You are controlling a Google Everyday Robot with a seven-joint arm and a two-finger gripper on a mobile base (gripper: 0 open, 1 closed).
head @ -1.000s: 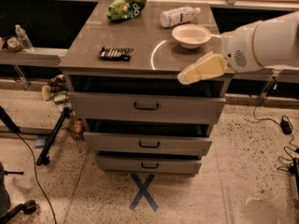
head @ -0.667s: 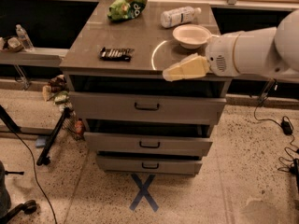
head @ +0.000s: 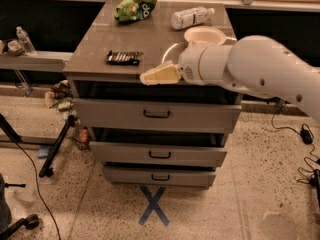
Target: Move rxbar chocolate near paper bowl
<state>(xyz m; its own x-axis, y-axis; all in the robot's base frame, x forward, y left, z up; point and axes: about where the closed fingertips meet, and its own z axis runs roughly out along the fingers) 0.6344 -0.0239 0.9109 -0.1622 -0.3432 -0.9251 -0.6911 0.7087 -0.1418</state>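
The rxbar chocolate is a small flat black bar lying near the front left edge of the grey cabinet top. The paper bowl is a shallow white bowl at the right of the top, partly hidden by my arm. My gripper is at the end of the white arm coming in from the right. It hovers over the front edge of the top, a short way right of the bar and apart from it. It holds nothing that I can see.
A green snack bag lies at the back left of the top and a clear plastic bottle at the back right. Three drawers are below, partly pulled out. A blue X marks the floor. A stand leg and cables lie at left.
My arm and gripper have moved left along the front edge of the cabinet top, closer to the rxbar chocolate. The bar, bowl, bag and bottle have not moved.
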